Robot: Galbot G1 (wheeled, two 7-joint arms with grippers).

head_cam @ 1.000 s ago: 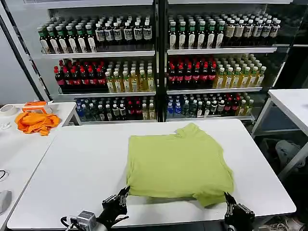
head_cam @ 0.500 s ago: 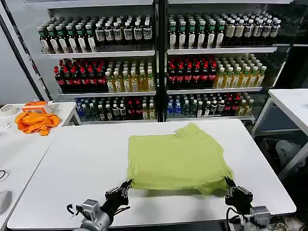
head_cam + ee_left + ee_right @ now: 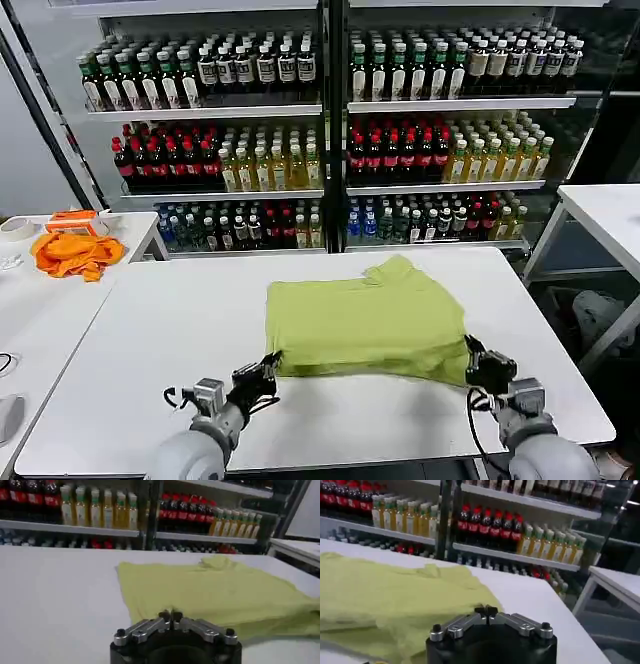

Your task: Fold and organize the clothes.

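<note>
Head view: the lime yellow-green T-shirt lies on the white table, right of the table's centre, with its near hem doubled over and raised slightly off the surface; the left gripper sits at the near-left corner of the garment, fingers pinched together on the hem; the right gripper sits at the near-right corner, likewise pinched on the fabric. Left wrist view: the left gripper has its fingertips drawn together with the T-shirt edge directly at the tips; the cloth spreads away from it across the table. Right wrist view: the right gripper has its fingertips closed tight against the T-shirt; folded layers of cloth lie under and beside it. Behind the table stand shelves of bottles; an orange cloth heap rests on a separate table to the far left, well apart from the garment.
</note>
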